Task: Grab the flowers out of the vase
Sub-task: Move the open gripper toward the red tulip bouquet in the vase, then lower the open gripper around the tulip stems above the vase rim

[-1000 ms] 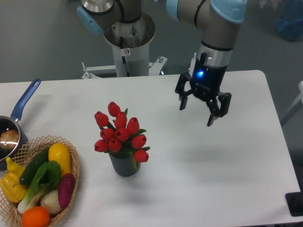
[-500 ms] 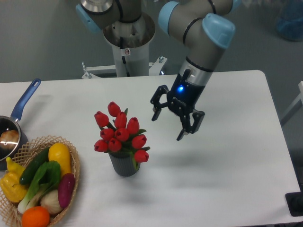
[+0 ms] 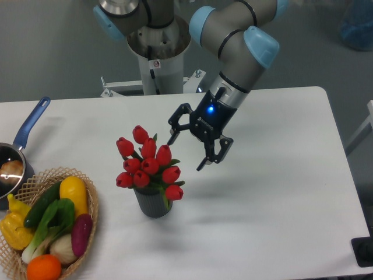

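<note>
The flowers [image 3: 148, 164], a bunch of red tulip buds with green stems and leaves, stand in the small dark grey ribbed vase [image 3: 152, 203] left of the table's middle. The bunch spreads wider than the vase mouth. My gripper [image 3: 187, 153] hangs just to the right of the buds, at about their height, tilted down toward the left. It is open, with nothing between its black fingers. One fingertip [image 3: 172, 139] is close to the upper right buds and does not touch them.
A wicker basket [image 3: 37, 177] of colourful vegetables sits at the front left corner. Behind it stands a steel pot [image 3: 10, 167] with a blue handle [image 3: 31, 122]. The arm's base column [image 3: 158, 55] rises at the back edge of the white table [image 3: 280, 204].
The gripper has swept leftward and slightly down from the right half of the table to just beside the flowers. It stayed open. Flowers and vase have not moved.
</note>
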